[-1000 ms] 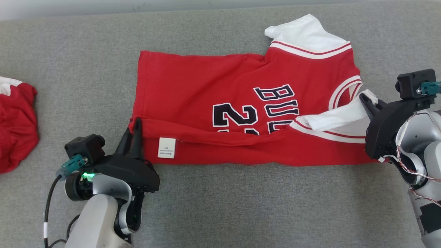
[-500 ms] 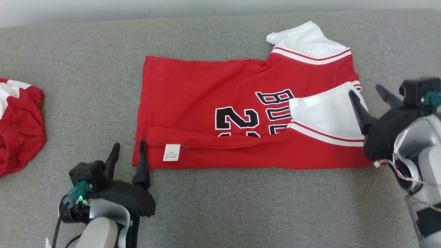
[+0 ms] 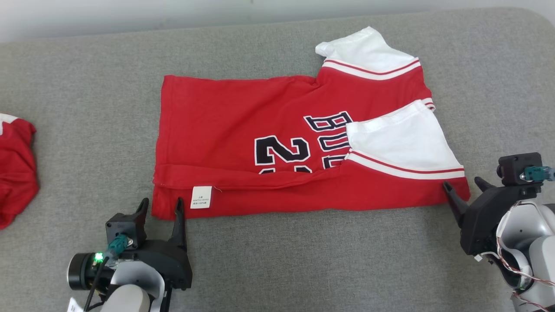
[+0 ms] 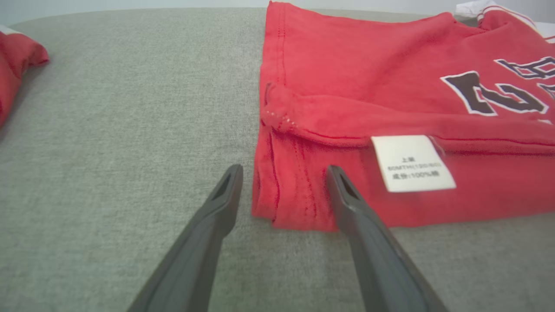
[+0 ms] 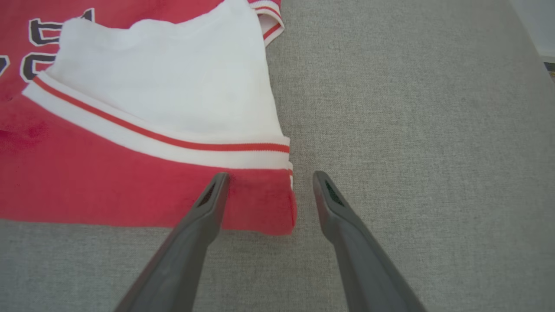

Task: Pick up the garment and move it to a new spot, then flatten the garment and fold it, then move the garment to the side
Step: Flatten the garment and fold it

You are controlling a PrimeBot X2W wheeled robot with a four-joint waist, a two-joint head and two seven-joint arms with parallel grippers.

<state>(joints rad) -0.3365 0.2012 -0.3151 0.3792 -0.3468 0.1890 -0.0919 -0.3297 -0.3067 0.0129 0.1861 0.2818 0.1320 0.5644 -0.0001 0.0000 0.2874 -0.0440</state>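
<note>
The garment (image 3: 269, 130) is a red jersey with white sleeves and dark lettering, lying flat on the grey surface with its near long edge folded over and a white care label (image 3: 201, 197) showing. My left gripper (image 3: 160, 206) stands open at the jersey's near left corner (image 4: 282, 208), one finger on each side of it, holding nothing. My right gripper (image 3: 463, 186) is open at the near right corner (image 5: 269, 208), below the folded white sleeve (image 5: 173, 86). The corner sits between its fingers (image 5: 204, 216), not gripped.
A second red and white garment (image 3: 15, 169) lies bunched at the left edge, also in the left wrist view (image 4: 17, 65). The grey padded surface (image 3: 303, 260) extends bare in front of the jersey and to its right (image 5: 412, 130).
Both grippers went from shut on the jersey's folded edge to open, letting it drop flat, and drew back toward me. The white sleeve now lies over the lettering. The camera shifted slightly.
</note>
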